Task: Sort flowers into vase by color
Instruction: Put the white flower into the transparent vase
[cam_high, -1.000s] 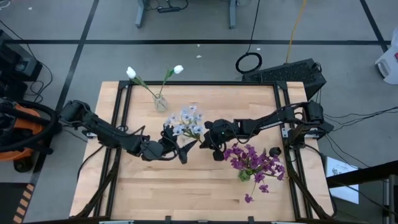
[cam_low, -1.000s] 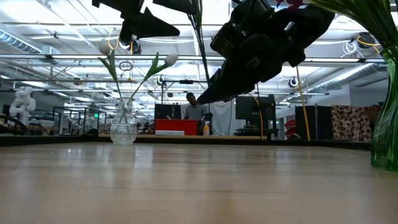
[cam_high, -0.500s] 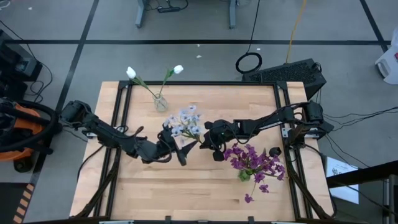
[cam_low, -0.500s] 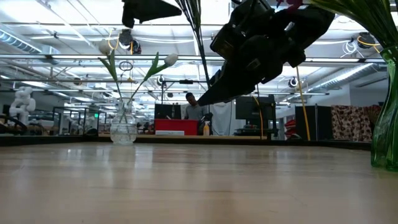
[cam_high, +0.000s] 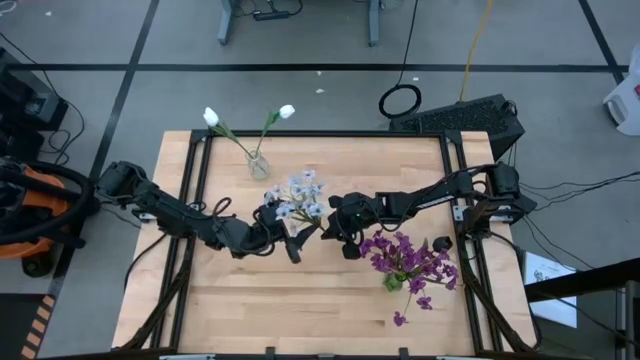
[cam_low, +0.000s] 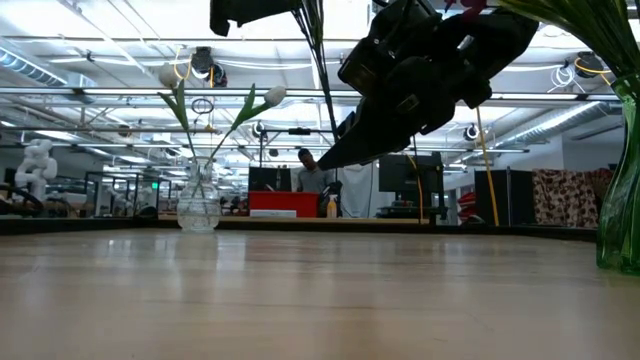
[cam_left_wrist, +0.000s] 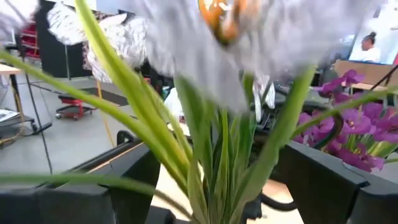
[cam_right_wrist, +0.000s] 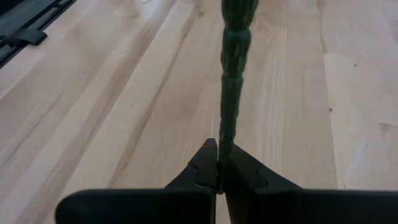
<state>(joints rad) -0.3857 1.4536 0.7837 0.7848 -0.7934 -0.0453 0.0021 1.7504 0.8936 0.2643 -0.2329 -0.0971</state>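
Observation:
A pale grey-blue flower cluster (cam_high: 300, 193) on green stalks (cam_left_wrist: 214, 158) is held above the table's middle. My right gripper (cam_right_wrist: 219, 171) is shut on the stalk's lower end. My left gripper (cam_left_wrist: 217, 186) is open, its two fingers standing on either side of the stalks and leaves just under the blossoms; I cannot tell whether they touch. Seen from above, it (cam_high: 283, 232) comes from the table's left. In the low view, only its underside (cam_low: 250, 10) shows at the top edge. My right gripper pinches the green stalk near its lower end (cam_right_wrist: 224, 140) between its two fingertips. The fingers slant downward from the table's right side. The stalk (cam_low: 325, 90) rises above the fingertips, nearly upright, and the flower is lifted clear of the table.
A clear vase (cam_high: 258, 165) with two white tulips stands near the far edge, left of middle. A green vase (cam_low: 620, 180) with purple flowers (cam_high: 405, 260) stands at the right, close beside my right arm. One purple blossom (cam_high: 400, 319) hangs on its stem from the bunch, toward the front edge.
My left gripper has risen and tipped up toward level, staying open around the stalks; in the low view it has climbed almost out of the top edge. My right gripper and the flower have kept still.

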